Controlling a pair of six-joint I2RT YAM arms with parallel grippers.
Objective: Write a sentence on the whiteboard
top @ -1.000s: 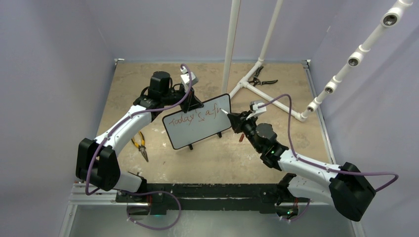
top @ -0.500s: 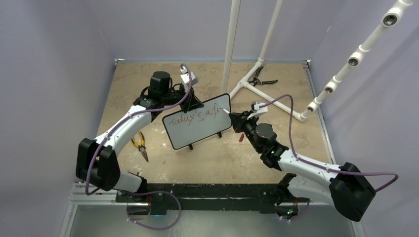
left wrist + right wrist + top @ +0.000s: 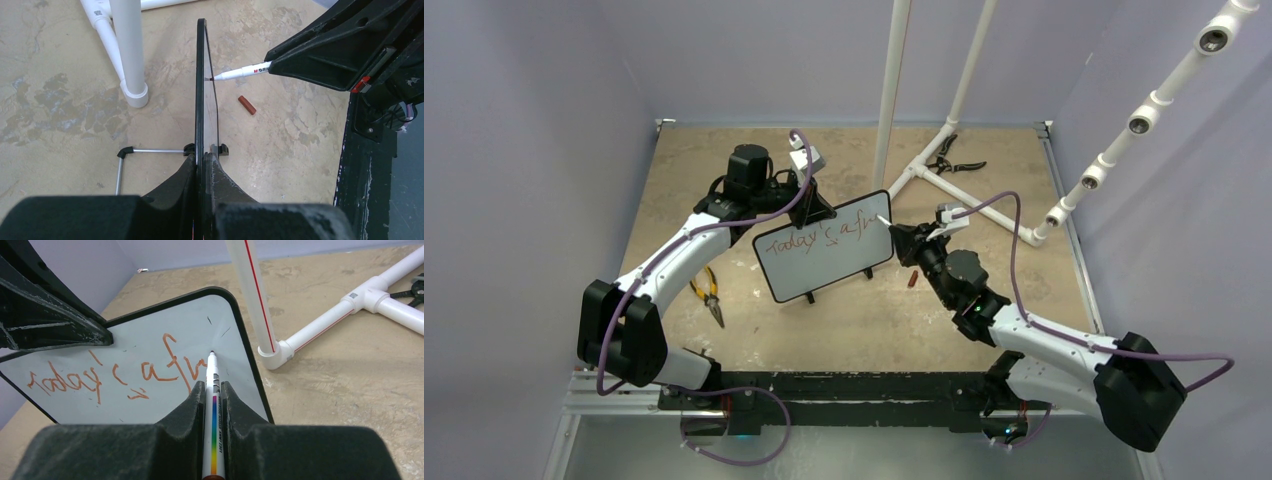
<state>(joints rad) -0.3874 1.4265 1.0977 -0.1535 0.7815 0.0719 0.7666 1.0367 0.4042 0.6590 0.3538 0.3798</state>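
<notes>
Lit brightly and evenly from overhead. Throws only faint, short shadows onto the tabletop [image 3: 864, 320]. Puts a dull grey sheen on the whiteboard [image 3: 165, 320]. Renders the top view sharp; softens slightly along the bottom edge of both wrist views.

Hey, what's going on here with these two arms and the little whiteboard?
The left gripper is clamped on the edge of the whiteboard, holding it upright. The right gripper grips a marker with its tip against the board near its right edge. The sentence, in red, reads roughly "Today's a fr", so it is only partly written.
</notes>
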